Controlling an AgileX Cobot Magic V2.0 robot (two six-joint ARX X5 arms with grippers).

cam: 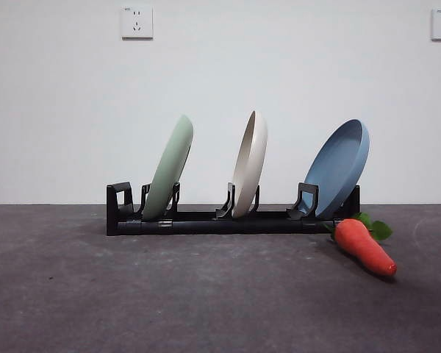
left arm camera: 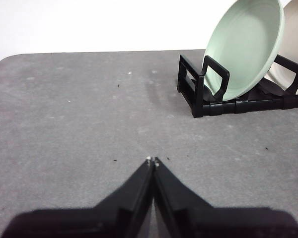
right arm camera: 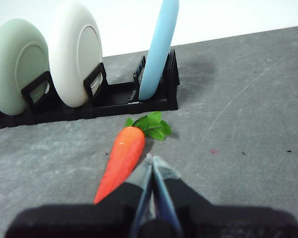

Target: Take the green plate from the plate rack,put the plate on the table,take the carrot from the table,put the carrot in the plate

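The table [cam: 206, 294] is dark grey and slightly mottled, and behind it stands a plain white wall [cam: 59, 110] with two sockets [cam: 137, 22]. On the table is the black plate rack [cam: 206, 220], which holds three tilted plates: the green plate [cam: 169, 168] at one end, a cream plate [cam: 250, 163] in the middle, and a blue plate [cam: 339, 168] at the other end. The carrot [cam: 364, 246] lies on the table just beside the rack's blue-plate end. The left gripper [left arm camera: 153, 161] has its jaws closed, holds nothing, and is well apart from the green plate. The right gripper [right arm camera: 152, 161] is also closed and empty, well apart from the carrot.
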